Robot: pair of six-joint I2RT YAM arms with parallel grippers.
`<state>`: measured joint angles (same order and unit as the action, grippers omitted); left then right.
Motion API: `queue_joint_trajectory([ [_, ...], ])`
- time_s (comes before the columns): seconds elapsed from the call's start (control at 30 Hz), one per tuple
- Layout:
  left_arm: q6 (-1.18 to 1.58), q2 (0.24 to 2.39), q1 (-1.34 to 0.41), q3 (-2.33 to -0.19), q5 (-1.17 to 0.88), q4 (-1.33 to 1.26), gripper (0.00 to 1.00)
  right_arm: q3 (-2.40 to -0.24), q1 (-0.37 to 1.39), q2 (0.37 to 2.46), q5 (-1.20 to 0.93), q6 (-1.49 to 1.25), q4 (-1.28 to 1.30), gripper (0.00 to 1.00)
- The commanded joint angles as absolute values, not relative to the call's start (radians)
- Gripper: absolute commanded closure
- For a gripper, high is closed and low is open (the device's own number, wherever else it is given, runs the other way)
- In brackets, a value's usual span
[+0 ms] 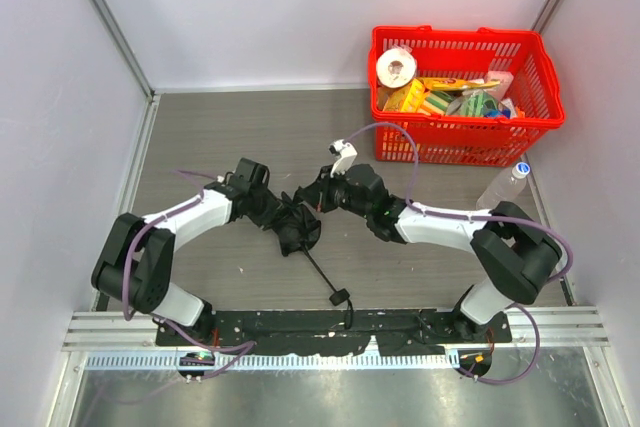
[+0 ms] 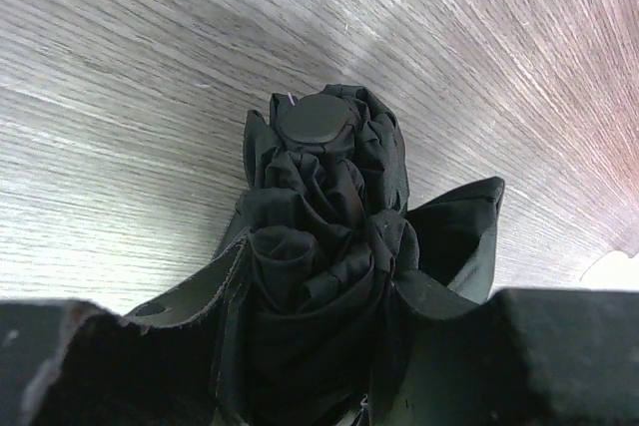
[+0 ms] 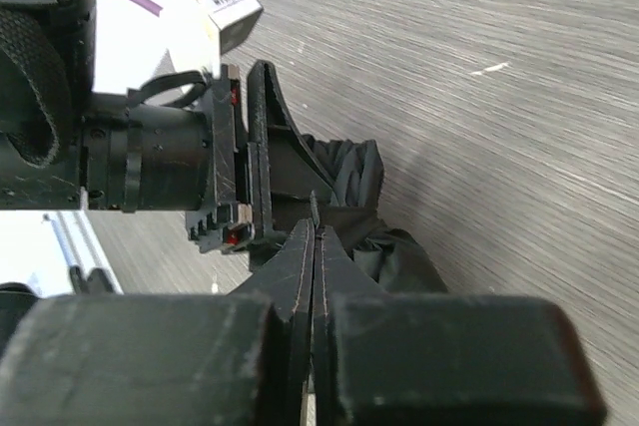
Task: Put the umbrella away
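The black umbrella (image 1: 297,228) lies folded mid-table, its thin shaft (image 1: 320,272) running toward me to a small handle (image 1: 338,297). My left gripper (image 1: 274,214) comes from the left and is shut on the bunched canopy (image 2: 319,207), one finger (image 2: 180,311) on each side, the round cap (image 2: 315,122) pointing away. My right gripper (image 1: 316,199) meets it from the right. Its jaws (image 3: 314,231) are pressed together with a thin strip of umbrella fabric (image 3: 313,205) standing up between the tips. More of the canopy (image 3: 354,172) shows just beyond.
A red basket (image 1: 545,97) full of groceries stands at the back right, a clear plastic bottle (image 1: 505,187) standing in front of it. White walls close in left, right and behind. A metal rail (image 1: 340,332) runs along the near edge.
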<state>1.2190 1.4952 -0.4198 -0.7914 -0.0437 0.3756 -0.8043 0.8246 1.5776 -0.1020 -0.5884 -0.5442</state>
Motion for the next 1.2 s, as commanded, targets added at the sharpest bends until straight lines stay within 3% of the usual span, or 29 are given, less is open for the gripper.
queue_joint_trajectory([
  [0.0, 1.195, 1.582, -0.394, -0.716, 0.279, 0.526, 1.00, -0.918, 0.819, 1.407, -0.016, -0.499, -0.704, 0.99],
  [0.27, 1.216, 1.585, -0.406, -0.739, 0.253, 0.575, 1.00, -0.906, 0.808, 1.621, 0.262, -0.257, -0.502, 0.99],
  [0.43, 1.238, 1.676, -0.406, -0.762, 0.235, 0.604, 1.00, -0.942, 0.808, 1.703, 0.267, -0.216, -0.397, 0.98],
  [0.57, 1.256, 1.706, -0.407, -0.772, 0.235, 0.620, 1.00, -1.006, 0.807, 1.744, 0.275, -0.216, -0.267, 0.84],
  [0.63, 1.258, 1.712, -0.410, -0.779, 0.242, 0.635, 1.00, -1.069, 0.807, 1.775, 0.296, -0.203, -0.153, 0.65],
  [0.7, 1.261, 1.718, -0.408, -0.790, 0.247, 0.649, 1.00, -1.130, 0.805, 1.798, 0.316, -0.184, -0.042, 0.53],
  [0.83, 1.270, 1.724, -0.410, -0.801, 0.238, 0.666, 1.00, -1.053, 0.850, 1.675, 0.319, -0.109, -0.087, 0.30],
  [0.97, 1.276, 1.732, -0.411, -0.808, 0.230, 0.670, 1.00, -0.953, 0.972, 1.526, 0.148, -0.076, -0.217, 0.24],
  [1.17, 1.284, 1.738, -0.411, -0.824, 0.222, 0.684, 1.00, -0.926, 1.104, 1.646, 0.173, -0.081, -0.354, 0.23],
])
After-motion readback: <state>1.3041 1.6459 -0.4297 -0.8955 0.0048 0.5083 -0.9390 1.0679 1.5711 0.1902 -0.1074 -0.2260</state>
